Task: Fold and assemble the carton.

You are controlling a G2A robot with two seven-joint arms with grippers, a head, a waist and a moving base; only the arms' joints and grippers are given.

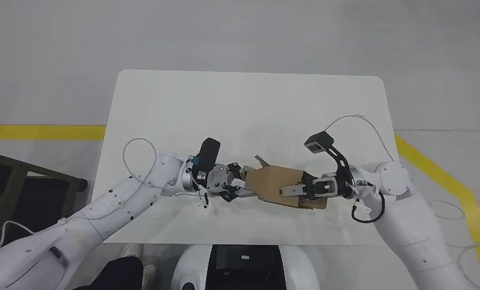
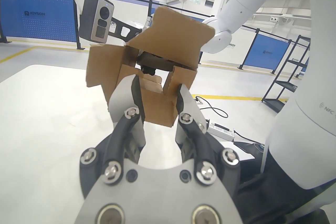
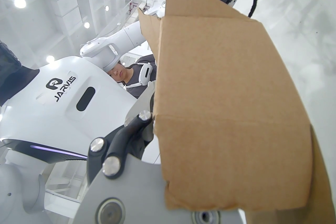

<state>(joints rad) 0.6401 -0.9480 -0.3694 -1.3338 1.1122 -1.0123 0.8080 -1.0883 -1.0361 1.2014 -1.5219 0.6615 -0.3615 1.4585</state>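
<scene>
white table (image 1: pixel 247 110) | yellow floor tape (image 1: pixel 45 132) | blue barriers (image 2: pixel 34 25) | black rack (image 2: pixel 284 86)

The brown cardboard carton (image 1: pixel 279 185) is seen to be matt, fibrous paperboard, creased at its folds and ragged along its cut edges. The left gripper (image 2: pixel 158 86) is made up of a brushed silver metal base, matt black plastic links and polished metal screws. The white rectangular table (image 1: pixel 247 103) is finished smooth, with a faint satin sheen.
</scene>
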